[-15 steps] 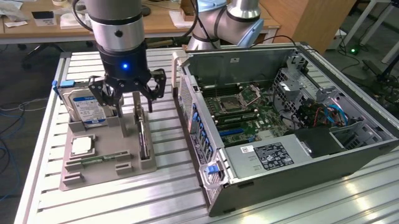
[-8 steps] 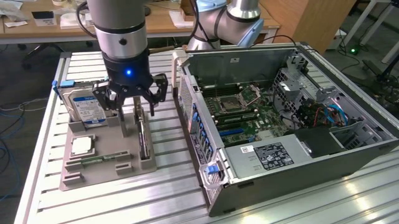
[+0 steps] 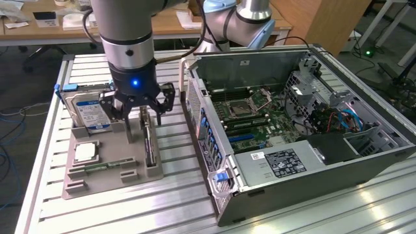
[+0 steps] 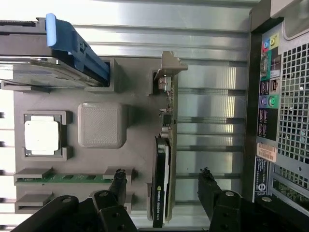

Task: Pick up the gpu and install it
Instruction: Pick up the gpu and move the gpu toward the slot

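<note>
The gpu (image 4: 164,145) stands on its thin edge in a slot of the gray tray (image 4: 137,121). Its silver end piece points toward the hard drive (image 4: 48,63) end of the tray, and its dark side faces the middle of the tray. From the exterior view, the gpu (image 3: 151,146) sits on the side of the tray nearest the case (image 3: 293,161).

The gripper (image 4: 162,180) hangs right over the gpu. Its jaws are wide apart, one finger (image 4: 118,181) on each side of the card. I see a gap between each finger and the card, so I think nothing is squeezed or held yet. In the exterior view the gripper (image 3: 140,105) looks to be above the top edge of the card, close to it.

Other parts sit in the tray too. There is a small square chip (image 4: 42,137), a green memory stick (image 4: 63,178) and the hard drive with its blue clip. None of them is touched.

The case lies open on its side just beside the tray, at the exterior view's right. The board (image 3: 254,114) inside is easy to see.

So I would say the job has hardly begun. The arm is lined up over the right part, and that is all that is done. The lifting and the fitting into the case are both left to do.
</note>
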`<act>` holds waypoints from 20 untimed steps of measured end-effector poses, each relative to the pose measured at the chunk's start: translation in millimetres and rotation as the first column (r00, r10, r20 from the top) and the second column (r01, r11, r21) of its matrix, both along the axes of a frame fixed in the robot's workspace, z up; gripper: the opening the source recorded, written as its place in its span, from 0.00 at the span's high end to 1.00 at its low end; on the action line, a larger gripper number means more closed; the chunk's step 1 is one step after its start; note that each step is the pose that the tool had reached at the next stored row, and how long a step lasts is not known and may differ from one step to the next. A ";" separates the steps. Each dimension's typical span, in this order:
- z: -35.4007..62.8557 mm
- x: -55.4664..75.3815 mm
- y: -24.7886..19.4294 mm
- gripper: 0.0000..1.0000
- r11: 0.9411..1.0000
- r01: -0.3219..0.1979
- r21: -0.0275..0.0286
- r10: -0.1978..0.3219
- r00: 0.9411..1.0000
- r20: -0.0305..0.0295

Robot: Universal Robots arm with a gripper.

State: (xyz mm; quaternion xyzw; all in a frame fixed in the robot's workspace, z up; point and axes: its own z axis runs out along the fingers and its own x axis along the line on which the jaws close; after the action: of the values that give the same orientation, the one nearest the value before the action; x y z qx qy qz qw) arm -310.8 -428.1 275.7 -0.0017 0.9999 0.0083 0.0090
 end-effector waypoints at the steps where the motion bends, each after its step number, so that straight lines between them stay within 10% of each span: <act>1: -1.8 0.0 0.0 0.29 1.000 0.007 0.000 -0.007 1.000 0.000; 20: -36.4 -1.9 0.0 0.29 0.999 0.049 -0.001 -0.049 0.999 0.001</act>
State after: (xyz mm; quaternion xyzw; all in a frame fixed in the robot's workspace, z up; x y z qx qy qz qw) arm -312.7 -428.0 239.3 0.0228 0.9997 0.0074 0.0094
